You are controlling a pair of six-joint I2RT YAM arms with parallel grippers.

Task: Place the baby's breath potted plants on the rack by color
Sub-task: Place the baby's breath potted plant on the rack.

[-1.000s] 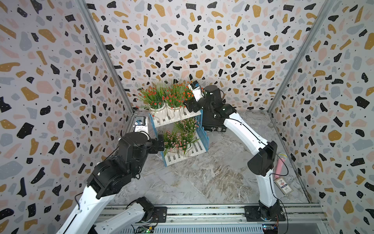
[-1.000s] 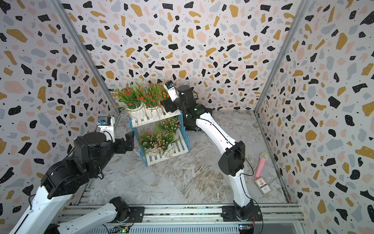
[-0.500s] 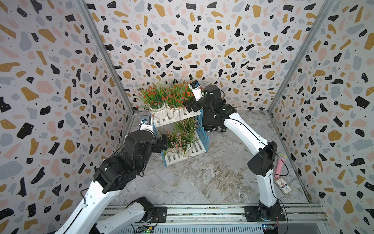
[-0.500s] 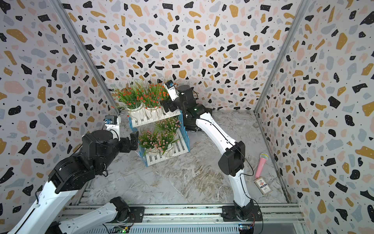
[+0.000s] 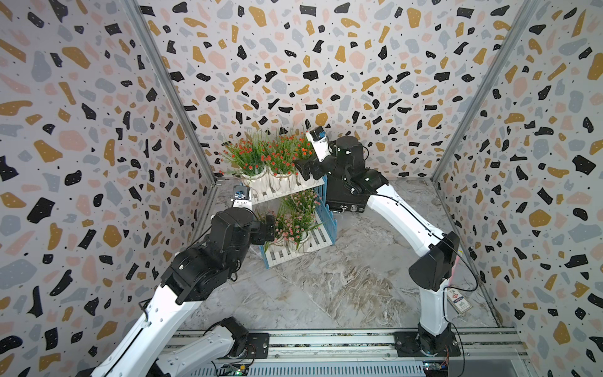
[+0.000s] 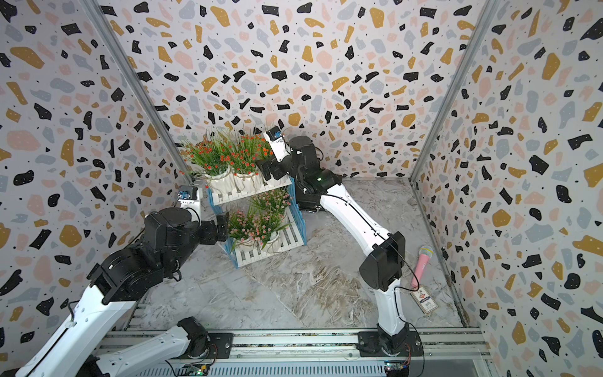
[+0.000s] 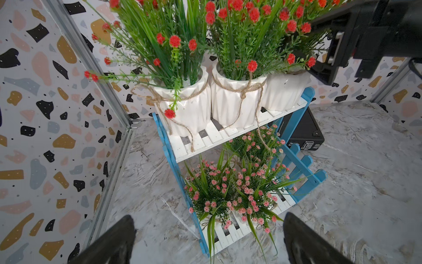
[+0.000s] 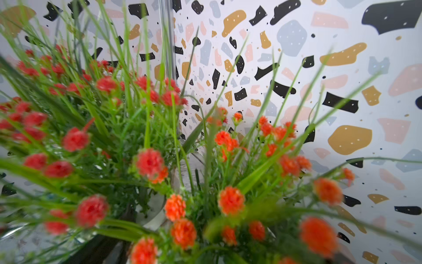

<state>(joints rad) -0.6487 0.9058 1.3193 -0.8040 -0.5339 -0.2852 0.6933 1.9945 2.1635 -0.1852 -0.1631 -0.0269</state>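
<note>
Right gripper (image 5: 304,169) has fingers (image 7: 324,70) apart around the orange-red-flowered white-potted plant (image 7: 285,91) on my blue-sided slatted rack (image 7: 205,140), top board's end. Left gripper (image 7: 209,244) gapes, empty.

Left arm (image 5: 153,316), right arm (image 5: 401,212): white links, black joint housings, white wrist camera (image 5: 318,143); thin black cable (image 5: 474,271) beside right arm's elbow.

1. A back wall (image 5: 310,65) and two side walls (image 5: 65,147) are closing in the cell, all carrying a white terrazzo print with black, ochre, pink and grey-blue flecks.
2. Grey metal corner posts (image 5: 170,91) are running up the seams where the walls are meeting.
3. The floor (image 5: 326,293) is showing a grey marble pattern with pale veins.
4. Light is falling evenly and softly, leaving only faint shadows on the floor.
</note>
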